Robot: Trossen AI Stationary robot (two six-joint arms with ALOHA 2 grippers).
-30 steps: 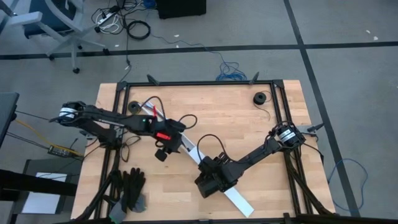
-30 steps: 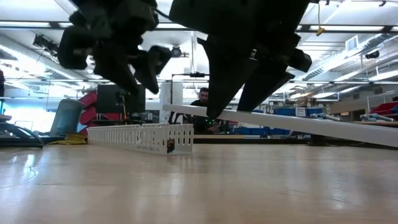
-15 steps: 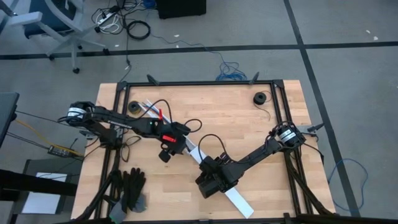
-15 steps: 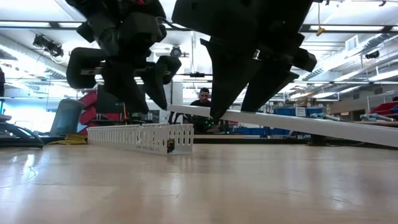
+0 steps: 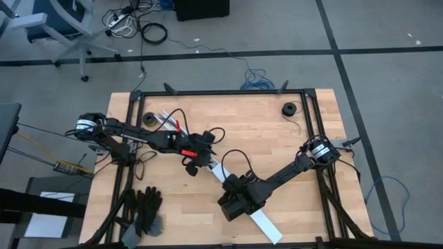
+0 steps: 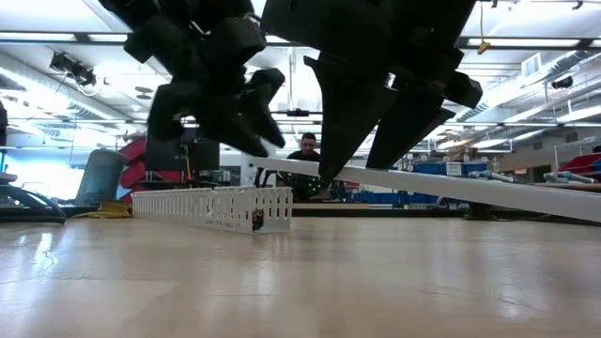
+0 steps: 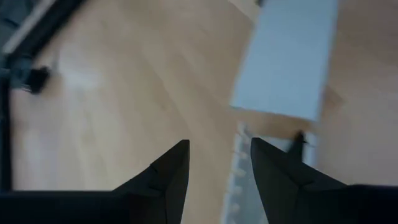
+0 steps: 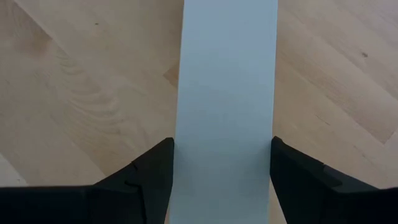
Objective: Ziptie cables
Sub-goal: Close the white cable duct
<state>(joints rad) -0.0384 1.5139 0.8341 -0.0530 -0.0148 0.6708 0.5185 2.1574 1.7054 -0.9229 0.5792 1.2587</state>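
Observation:
A white slotted channel (image 5: 181,135) lies slantwise on the wooden table, also in the low view (image 6: 211,208). The cables, red and blue wires (image 5: 173,123), show at its far left end. A flat white strip (image 5: 266,223) runs on toward the near right. My right gripper (image 8: 222,146) is shut on it. My left gripper (image 7: 217,146) hovers open over the channel (image 7: 239,177), just short of the strip's raised end (image 7: 286,62), with the channel's edge showing between its fingers. My right gripper pinches the flat white strip by its two long edges (image 8: 186,155), one finger on each side. The fingers slant down from the table's right and lie across the strip. The strip's end toward the channel (image 6: 272,166) is lifted clear of the table, so the strip is tilted.
A black roll (image 5: 288,109) sits at the far right and another (image 5: 147,120) at the far left. Black gloves (image 5: 145,207) lie at the near left. Black frame rails (image 5: 221,92) border the table. A person (image 6: 308,145) sits in the room behind.
My left gripper has moved along the channel toward the table's right, nearer the strip's raised end, and has tipped further down and rolled. The strip and my right gripper have stayed where they were.

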